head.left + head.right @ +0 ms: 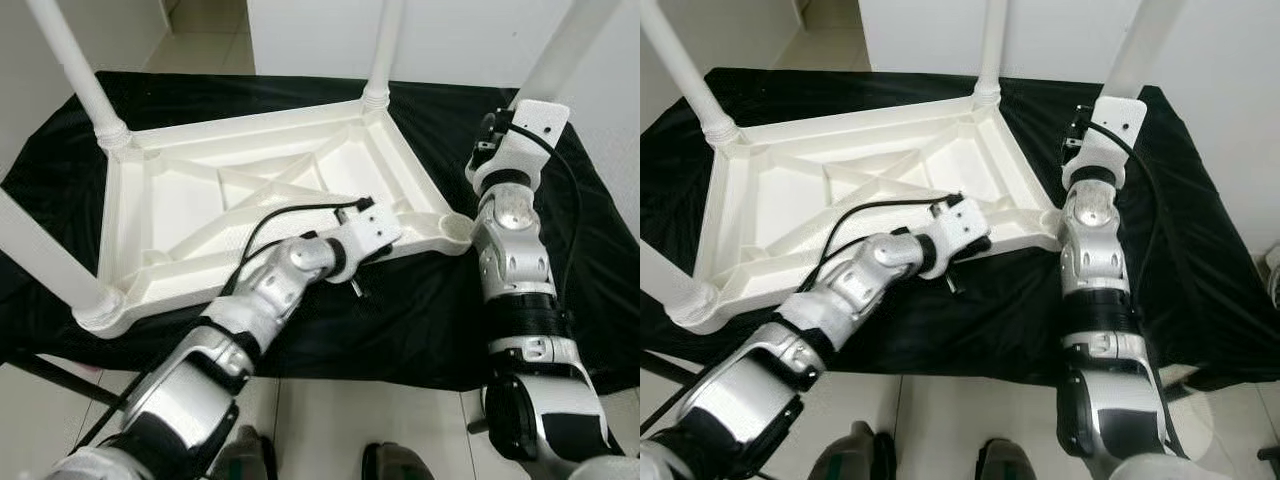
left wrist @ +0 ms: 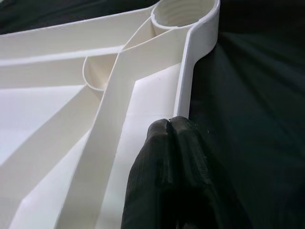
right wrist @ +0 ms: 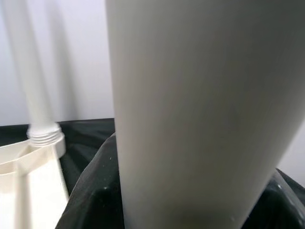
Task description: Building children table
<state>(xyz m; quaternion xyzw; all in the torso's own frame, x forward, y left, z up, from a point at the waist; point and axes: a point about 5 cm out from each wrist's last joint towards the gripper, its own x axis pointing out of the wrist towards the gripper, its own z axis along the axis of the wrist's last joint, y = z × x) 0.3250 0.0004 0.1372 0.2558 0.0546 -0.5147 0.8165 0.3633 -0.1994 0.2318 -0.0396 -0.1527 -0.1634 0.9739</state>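
Leftmost, we see the white plastic children's tabletop point(image 1: 210, 215) lying upside down on the black cloth point(image 1: 420, 310) that covers the table, its ribbed underside facing up. Three white legs stand screwed into its corner sockets: one at the near left corner point(image 1: 45, 260), one at the far left point(image 1: 80, 75) and one at the far right point(image 1: 385, 45). The near right corner socket point(image 2: 183, 12) is bare, and its threaded ring shows in the left wrist view.

Moving toward the middle, our left arm reaches across the near edge of the tabletop. The left tool point(image 1: 358, 285) sits at the near rim, close to that bare corner, and in its wrist view the two black fingers point(image 2: 159, 157) are pressed together with nothing between them, their tips just beside the white rim.

Further right, our right arm rises beside the near right corner. The right tool point(image 1: 500, 125) is up at the fourth leg point(image 1: 565, 50), which stands tilted above the cloth, apart from the tabletop. The leg looms right in front of the right wrist camera point(image 3: 200, 109), and the fingers are clamped on it.
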